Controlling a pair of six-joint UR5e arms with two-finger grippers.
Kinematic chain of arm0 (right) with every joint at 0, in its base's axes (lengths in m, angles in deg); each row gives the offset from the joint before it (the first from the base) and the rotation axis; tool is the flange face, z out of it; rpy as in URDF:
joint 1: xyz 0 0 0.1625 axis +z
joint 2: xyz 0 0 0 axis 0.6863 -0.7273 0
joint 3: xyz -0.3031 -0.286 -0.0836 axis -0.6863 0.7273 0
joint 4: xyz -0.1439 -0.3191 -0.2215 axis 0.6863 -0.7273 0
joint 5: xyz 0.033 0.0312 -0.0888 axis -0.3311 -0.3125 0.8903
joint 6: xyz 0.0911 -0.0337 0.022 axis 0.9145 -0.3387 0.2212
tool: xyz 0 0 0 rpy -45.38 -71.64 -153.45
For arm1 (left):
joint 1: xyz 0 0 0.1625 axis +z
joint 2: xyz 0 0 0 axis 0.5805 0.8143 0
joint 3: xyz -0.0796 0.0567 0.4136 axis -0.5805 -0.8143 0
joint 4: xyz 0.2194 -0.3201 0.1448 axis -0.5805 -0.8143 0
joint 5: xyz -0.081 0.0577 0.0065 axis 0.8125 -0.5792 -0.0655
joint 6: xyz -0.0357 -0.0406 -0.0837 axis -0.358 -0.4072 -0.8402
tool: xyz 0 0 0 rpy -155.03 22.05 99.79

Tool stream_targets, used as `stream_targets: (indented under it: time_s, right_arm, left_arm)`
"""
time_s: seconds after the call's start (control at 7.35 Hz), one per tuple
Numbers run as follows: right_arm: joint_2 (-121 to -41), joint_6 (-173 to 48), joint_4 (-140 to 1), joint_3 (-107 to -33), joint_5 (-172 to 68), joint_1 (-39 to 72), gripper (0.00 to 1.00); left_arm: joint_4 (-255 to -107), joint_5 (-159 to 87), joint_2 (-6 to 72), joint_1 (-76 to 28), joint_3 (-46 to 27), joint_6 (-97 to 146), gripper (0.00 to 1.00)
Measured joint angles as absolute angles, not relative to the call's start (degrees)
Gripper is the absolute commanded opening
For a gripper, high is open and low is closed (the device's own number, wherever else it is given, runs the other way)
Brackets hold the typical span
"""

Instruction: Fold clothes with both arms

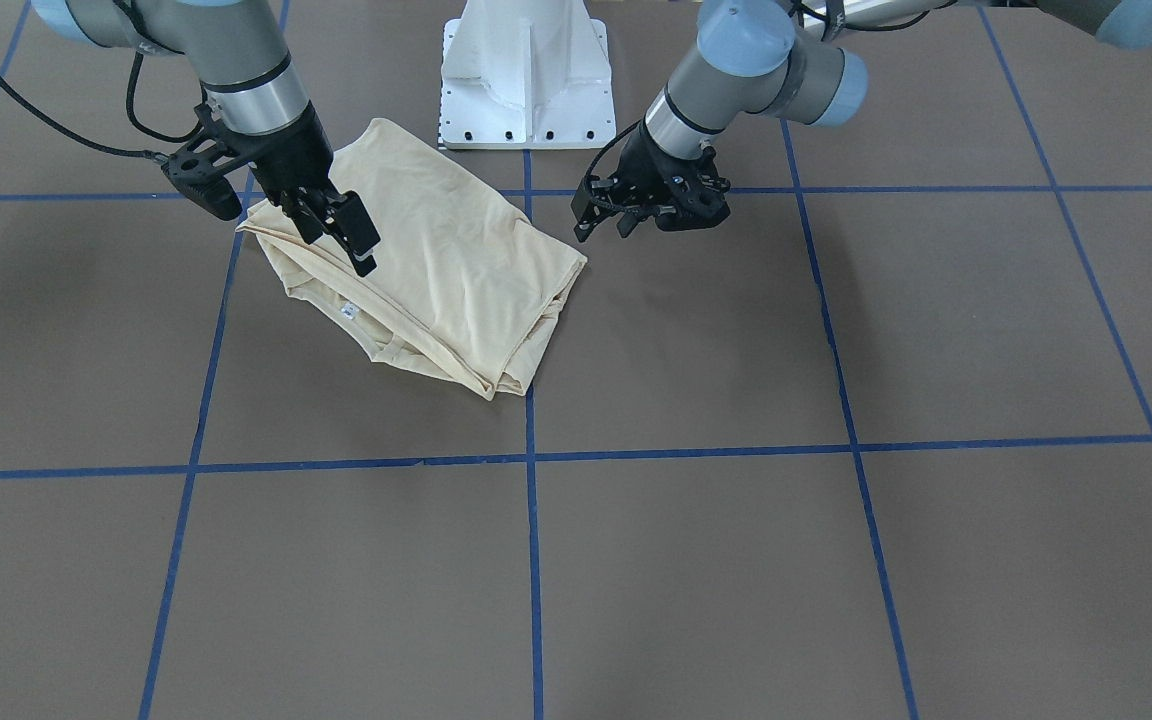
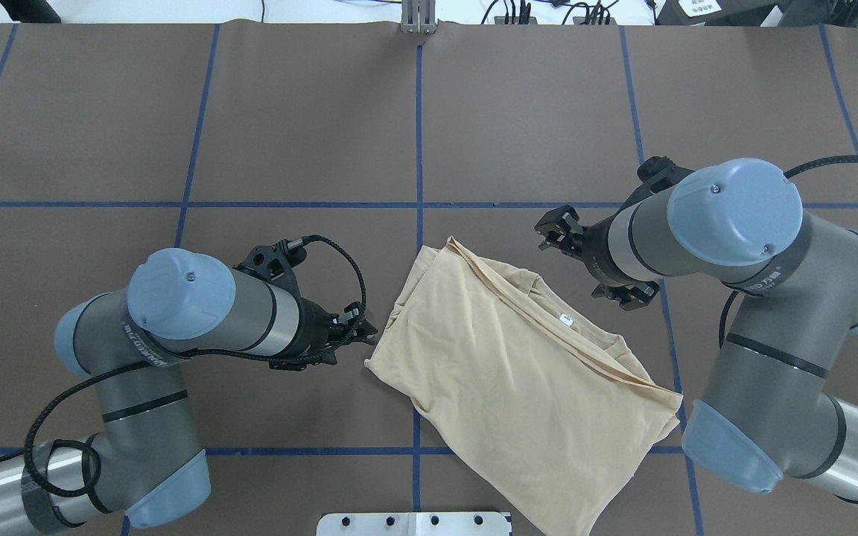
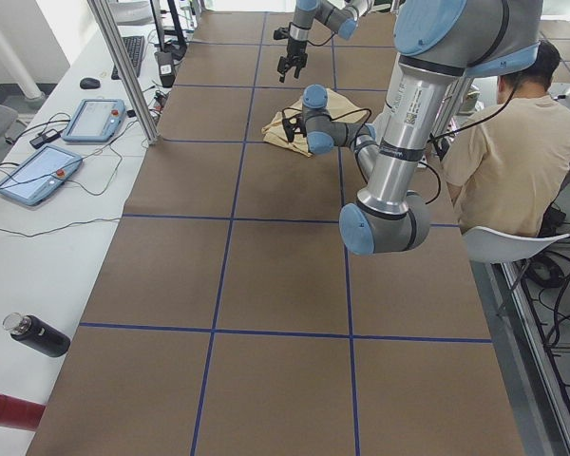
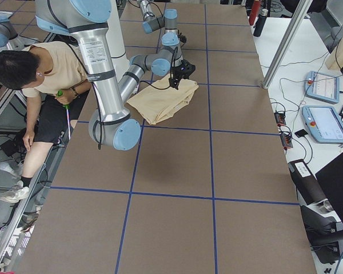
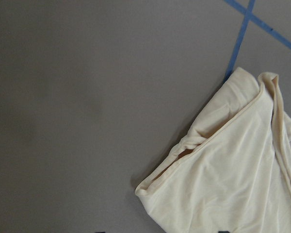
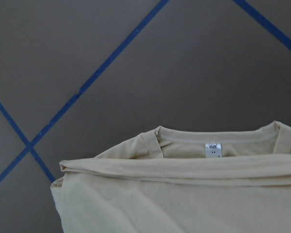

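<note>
The pale cream clothes [image 1: 466, 270] [image 2: 518, 372] lie folded into a slanted rectangle on the brown table, near the robot's base. The neck opening with its white label [image 6: 213, 148] [image 2: 567, 320] faces up at one long edge. My right gripper [image 1: 339, 252] [image 2: 582, 260] hangs open well above the collar side, with nothing between its fingers. My left gripper [image 1: 603, 230] [image 2: 362, 331] stands open beside the opposite corner, close to the cloth and holding nothing. That folded corner [image 5: 184, 155] shows in the left wrist view. The print is hidden.
The white pedestal base [image 1: 526, 80] stands right behind the shirt. A seated person [image 3: 513, 152] [image 4: 46, 74] is beside the table on the robot's side. Tablets [image 3: 95, 119] and bottles [image 3: 38, 334] lie on a side bench. Blue tape lines [image 1: 532, 560] cross the brown table.
</note>
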State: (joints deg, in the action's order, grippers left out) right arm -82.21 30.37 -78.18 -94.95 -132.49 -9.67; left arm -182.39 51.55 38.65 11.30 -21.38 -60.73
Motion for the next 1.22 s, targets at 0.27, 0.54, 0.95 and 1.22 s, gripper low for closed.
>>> stream_targets:
  time_s: [0.27,0.54,0.95,1.22]
  right_arm:
    - [-82.1,29.9,-77.1,-93.8,-132.7,-9.3,1.00]
    - [-82.2,29.8,-77.0,-93.5,-132.7,-9.3,1.00]
    - [-82.2,29.8,-77.0,-93.3,-132.7,-9.3,1.00]
    - [-82.2,29.7,-76.9,-92.8,-132.7,-9.3,1.00]
  left_arm:
    - [-182.5,51.0,39.7,11.7,-19.3,-60.9,0.70]
    - [-182.7,50.8,40.1,11.8,-17.6,-61.0,0.70]
    - [-182.7,50.7,40.6,12.5,-16.0,-61.0,0.70]
    - [-182.7,50.6,40.8,13.3,-15.7,-61.0,0.66]
